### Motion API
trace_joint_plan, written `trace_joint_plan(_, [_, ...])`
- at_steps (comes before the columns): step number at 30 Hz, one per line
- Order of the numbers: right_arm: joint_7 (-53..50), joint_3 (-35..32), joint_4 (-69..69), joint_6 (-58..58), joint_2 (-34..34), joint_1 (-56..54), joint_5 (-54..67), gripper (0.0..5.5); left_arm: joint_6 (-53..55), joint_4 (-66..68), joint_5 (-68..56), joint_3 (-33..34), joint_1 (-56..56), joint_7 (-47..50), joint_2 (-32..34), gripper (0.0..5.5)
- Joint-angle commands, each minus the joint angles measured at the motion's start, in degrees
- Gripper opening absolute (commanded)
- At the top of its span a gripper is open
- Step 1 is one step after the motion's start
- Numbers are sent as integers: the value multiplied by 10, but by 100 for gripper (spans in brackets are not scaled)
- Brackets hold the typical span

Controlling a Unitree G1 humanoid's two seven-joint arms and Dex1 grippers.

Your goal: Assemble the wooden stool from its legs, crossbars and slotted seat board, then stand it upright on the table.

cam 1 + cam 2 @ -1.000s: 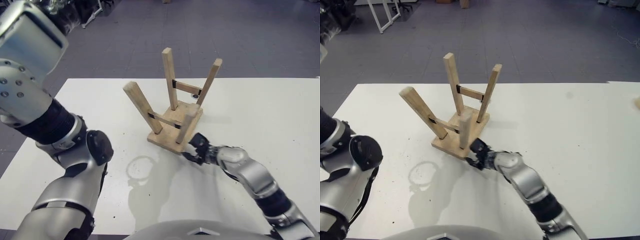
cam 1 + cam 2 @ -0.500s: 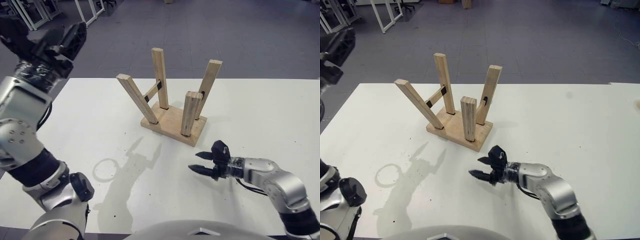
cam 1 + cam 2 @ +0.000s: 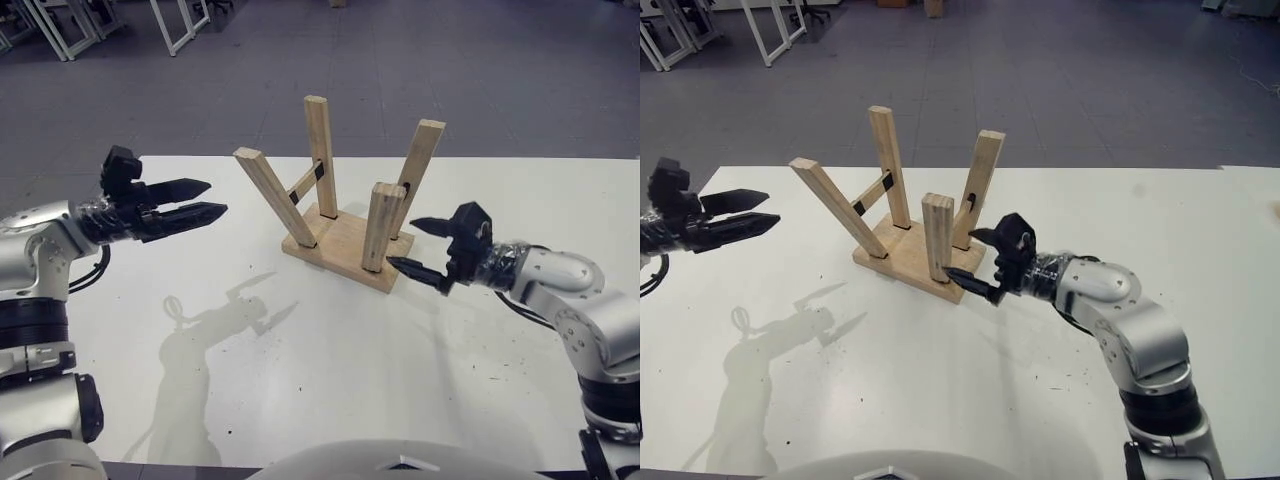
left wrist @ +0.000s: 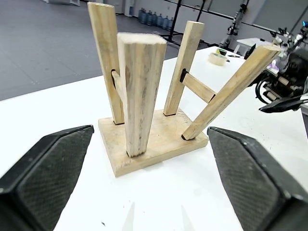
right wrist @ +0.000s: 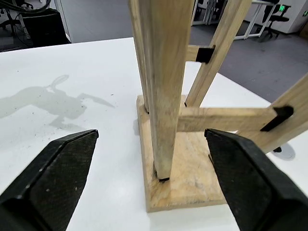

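Observation:
The wooden stool (image 3: 340,245) rests upside down on its seat board (image 4: 144,154) mid-table, four legs pointing up with crossbars (image 4: 198,87) between them. One leg (image 3: 272,196) leans outward to the left. My left gripper (image 3: 215,197) hovers open to the left of the stool, a hand's width away, pointing at it; its pads (image 4: 48,163) frame the stool. My right gripper (image 3: 401,243) is open at the seat board's right front corner, beside the nearest leg (image 5: 161,86), holding nothing. Whether it touches the wood I cannot tell.
The white table (image 3: 330,390) has free room in front of the stool and on both sides. Its far edge (image 3: 520,158) runs just behind the stool. Beyond it lies grey floor with metal racks (image 3: 185,20).
The stool has turned on the table after my right gripper left its seat edge. My left arm came down from high up to hover well above the table, and the right gripper rose near the stool.

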Motion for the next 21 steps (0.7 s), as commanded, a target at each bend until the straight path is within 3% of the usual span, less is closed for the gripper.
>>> trace_joint_plan(1, [-5, 12, 34, 2, 25, -91, 8, 408, -5, -34, 4, -11, 39, 7, -25, 436])
trace_joint_plan(4, [13, 31, 80, -20, 38, -123, -2, 408, 12, -80, -7, -3, 72, 26, -35, 436])
trace_joint_plan(13, [91, 23, 181, -58, 66, -88, 45, 234, 47, -122, -20, 2, 77, 33, -18, 441])
trace_joint_plan(17, [198, 2, 167, -74, 33, -72, 102, 149, 32, -86, 11, -14, 72, 19, 2, 441])
trace_joint_plan(21, [300, -6, 191, -113, -23, -46, 102, 114, 11, -69, 37, -32, 85, -19, 36, 441])
